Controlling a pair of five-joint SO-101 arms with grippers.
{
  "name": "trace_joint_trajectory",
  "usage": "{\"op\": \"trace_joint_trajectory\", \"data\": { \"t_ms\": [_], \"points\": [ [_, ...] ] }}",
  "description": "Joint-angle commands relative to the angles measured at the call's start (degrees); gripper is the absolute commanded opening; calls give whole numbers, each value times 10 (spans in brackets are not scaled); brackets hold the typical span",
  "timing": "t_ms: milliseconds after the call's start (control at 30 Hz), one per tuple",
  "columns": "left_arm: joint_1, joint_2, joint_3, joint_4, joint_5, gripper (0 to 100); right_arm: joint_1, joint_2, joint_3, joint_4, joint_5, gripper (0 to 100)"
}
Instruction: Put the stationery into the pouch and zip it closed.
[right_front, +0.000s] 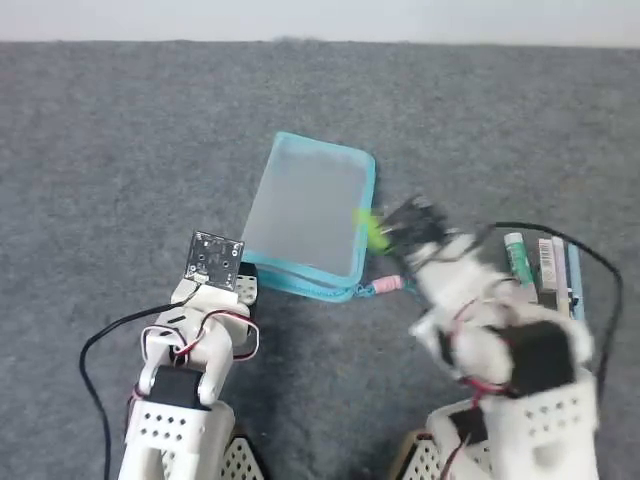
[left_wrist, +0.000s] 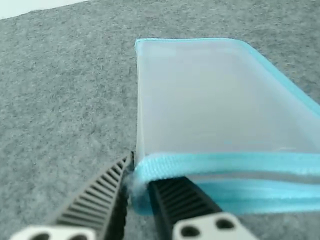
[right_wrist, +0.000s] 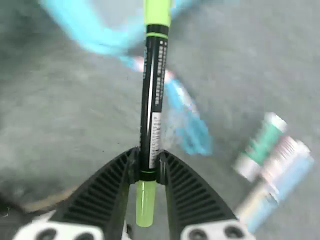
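Left pincer (left_wrist: 139, 175) clamped on pouch (left_wrist: 200, 100) corner to anchor it against sliding. Right pincer (right_wrist: 148, 157) clamped on green highlighter (right_wrist: 152, 100), aimed toward the pouch, apparently for insertion.

1. Your left arm (right_front: 185, 400) and right arm (right_front: 520, 390) are white printed shells with black motor blocks.
2. Rows of small holes perforate both base shells.
3. You'll see a black cable (right_front: 95, 350) looping off the left arm, plus thin red-and-white wires (right_front: 243, 340).
4. Your left end effector (left_wrist: 139, 172) and right end effector (right_wrist: 148, 155) have black ribbed wedge fingers on white mounts with round screw holes.
5. A grey square board (right_front: 213, 260) tops the left wrist.
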Motion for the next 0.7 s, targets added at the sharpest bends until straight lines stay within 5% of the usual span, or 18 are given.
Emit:
{"op": "trace_joint_trajectory", "data": {
  "t_ms": [0, 333, 667],
  "points": [
    [4, 3, -12, -8, 8, 12, -109, 11, -2, 8, -22, 6],
    [4, 5, -13, -19, 8, 12, -163, 117, -2, -14, -13, 6],
    [4, 4, -13, -19, 8, 12, -98, 194, -5, -64, -37, 6]
  ]
}}
